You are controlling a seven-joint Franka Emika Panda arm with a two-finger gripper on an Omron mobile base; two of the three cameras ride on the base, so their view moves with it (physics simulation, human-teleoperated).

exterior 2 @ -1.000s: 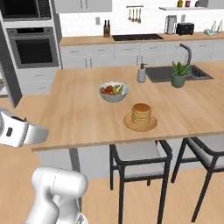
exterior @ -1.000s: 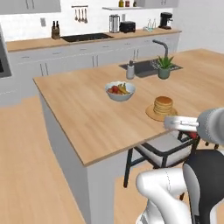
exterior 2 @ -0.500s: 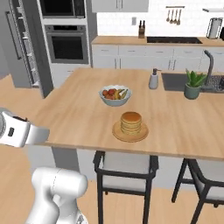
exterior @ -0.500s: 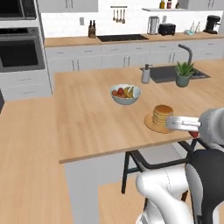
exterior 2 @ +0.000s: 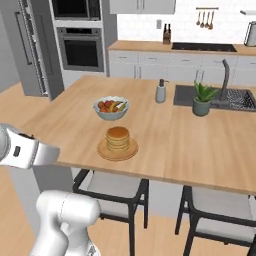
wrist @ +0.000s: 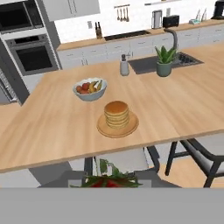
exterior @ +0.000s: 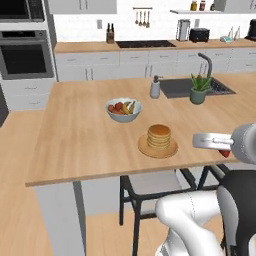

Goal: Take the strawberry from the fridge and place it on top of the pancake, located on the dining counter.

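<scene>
The step in hand is judged to be the carry: the small red strawberry with green leaves [wrist: 106, 181] sits at the bottom centre of the hand view, clamped between the tips of the two-finger gripper [wrist: 107, 178], whose jaws stand partly closed on it. In the left base view a red spot shows at the right edge beneath the white forearm, just off the near rim of the counter.

The short stack of round golden-tan pancakes on a flat tan plate [exterior: 159, 137] stands at centre frame on the long light-wood dining counter [exterior: 75, 145], near its front edge, and is bare on top. The tall grey fridge [exterior 2: 31, 47] occupies the upper left of the right base view, well apart from the stack.

The next move, in the inspector's judgement, calls for reaching forward over the counter edge, centring above the stack, lowering close and releasing gently so the berry does not roll off.

Count: one strawberry, one pancake stack, one grey fruit bowl [exterior: 123, 110], one potted green plant [exterior: 199, 89], one soap dispenser [exterior: 155, 87], two dark-framed stools [exterior 2: 112, 192] in the right base view
</scene>
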